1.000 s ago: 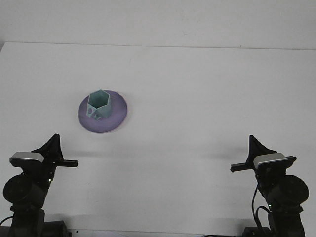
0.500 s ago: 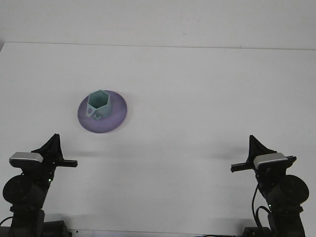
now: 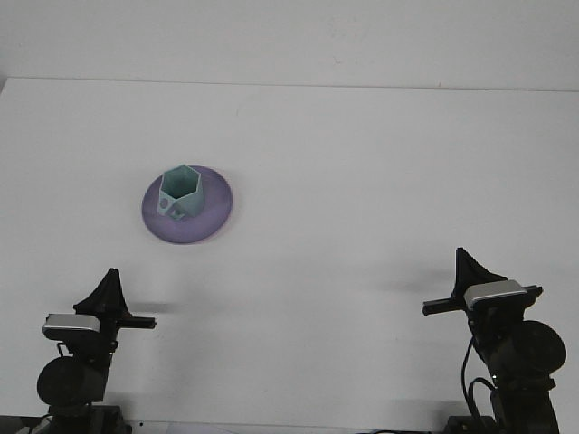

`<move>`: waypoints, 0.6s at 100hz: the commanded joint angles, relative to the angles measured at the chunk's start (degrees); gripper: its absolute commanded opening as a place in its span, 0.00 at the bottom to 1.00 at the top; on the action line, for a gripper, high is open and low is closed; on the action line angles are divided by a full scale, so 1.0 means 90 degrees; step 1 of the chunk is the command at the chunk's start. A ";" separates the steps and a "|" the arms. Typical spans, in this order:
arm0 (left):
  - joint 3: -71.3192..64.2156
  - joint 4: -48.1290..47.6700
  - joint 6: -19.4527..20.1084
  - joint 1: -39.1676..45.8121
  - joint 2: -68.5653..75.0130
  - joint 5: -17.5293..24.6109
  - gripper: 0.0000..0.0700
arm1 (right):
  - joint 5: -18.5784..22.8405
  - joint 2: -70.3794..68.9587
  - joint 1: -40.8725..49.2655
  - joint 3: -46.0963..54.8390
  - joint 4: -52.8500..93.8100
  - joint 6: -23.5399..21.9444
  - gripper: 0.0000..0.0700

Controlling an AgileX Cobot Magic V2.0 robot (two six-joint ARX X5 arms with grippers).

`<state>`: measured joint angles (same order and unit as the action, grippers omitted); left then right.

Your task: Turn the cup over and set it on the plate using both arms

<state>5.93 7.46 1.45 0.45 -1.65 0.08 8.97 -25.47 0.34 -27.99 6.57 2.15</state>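
Now the left gripper drops back toward five o'clock, fingers unreadable, while the cup sits upright on the plate: looks finished.

A teal hexagonal cup stands upright, mouth up, on a purple plate at the left of the white bench, sitting toward the plate's left half with its handle facing the near edge. The left hand sits low at the bench's near left corner, the right hand at the near right corner. Both are well apart from the plate and hold nothing.
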 commanded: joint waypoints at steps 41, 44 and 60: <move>-0.0571 0.0311 -0.0265 -0.0005 0.0160 0.0486 0.02 | 0.0000 -0.0002 0.0002 -0.0007 -0.0061 0.0051 0.00; -0.0571 0.0308 -0.0265 -0.0007 0.0160 0.0483 0.02 | -0.0002 -0.0002 0.0002 -0.0007 -0.0063 0.0051 0.00; -0.0571 0.0316 -0.0262 -0.0007 0.0163 0.0483 0.02 | -0.0002 -0.0002 0.0002 -0.0007 -0.0061 0.0051 0.00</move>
<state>1.98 9.67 -0.64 0.45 -0.21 4.29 8.97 -25.47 0.34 -27.99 6.57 2.15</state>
